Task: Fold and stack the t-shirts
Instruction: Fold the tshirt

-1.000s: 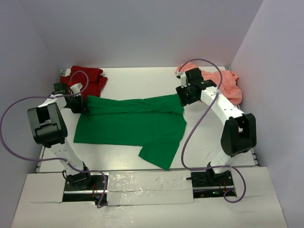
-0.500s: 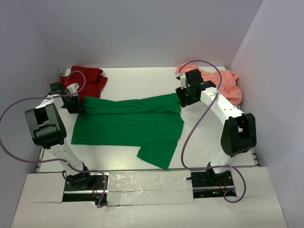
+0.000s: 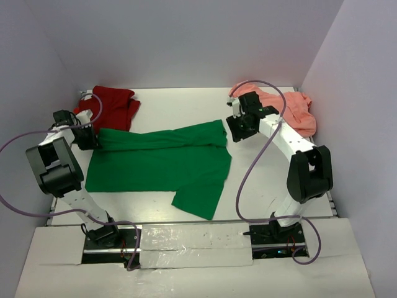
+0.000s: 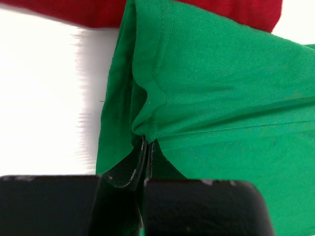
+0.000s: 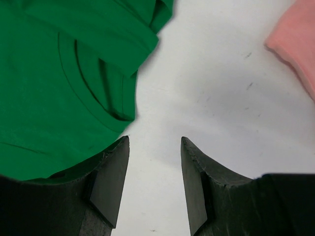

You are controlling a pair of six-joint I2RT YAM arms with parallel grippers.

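Top external: white table (image 3: 180, 105), green t-shirt (image 3: 161, 162) spread, lavender walls (image 3: 186, 37) around.

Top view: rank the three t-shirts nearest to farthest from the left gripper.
1. The green t-shirt, spread in the middle; its left edge is pinched in the left gripper.
2. The dark red t-shirt, back left corner, just behind that gripper.
3. The salmon pink t-shirt, back right corner, on the opposite side.
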